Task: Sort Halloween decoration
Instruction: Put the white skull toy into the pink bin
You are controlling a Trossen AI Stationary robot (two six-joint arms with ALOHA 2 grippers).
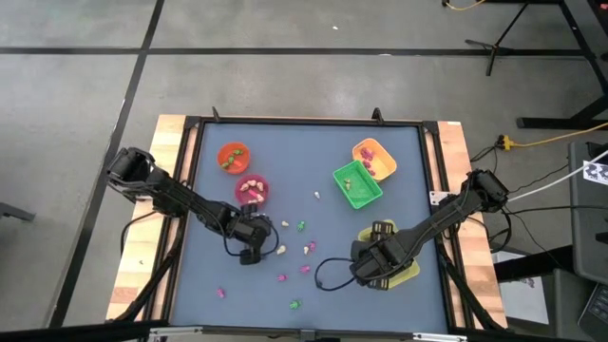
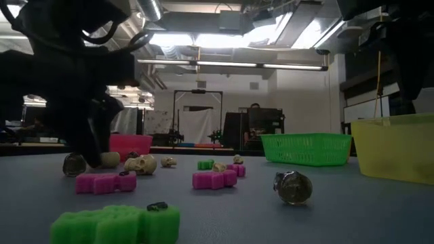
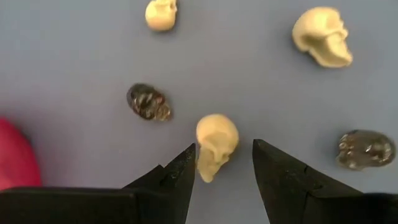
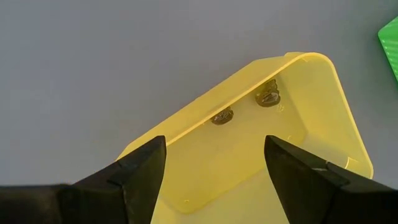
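Sorting partly done: pink cup (image 1: pixel 252 189) holds cream pieces, orange cup (image 1: pixel 232 157) green ones, yellow tray (image 4: pixel 261 146) two dark skulls (image 4: pixel 222 116). About ten trinkets remain loose mid-table. Left gripper (image 3: pixel 224 167), jaws apart, straddles a cream skull (image 3: pixel 215 144), not yet clamped. Right gripper (image 4: pixel 214 168) hangs open over the yellow tray. Dark skull (image 3: pixel 148 102) lies near; nothing blocks.

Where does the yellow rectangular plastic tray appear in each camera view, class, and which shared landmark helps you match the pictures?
High view: the yellow rectangular plastic tray sits at the table's lower right.
Low view: at the picture's right edge.
Left wrist view: not in it.
Right wrist view: centre, with two dark trinkets inside.
Shared landmark: the green plastic basket tray beside it.
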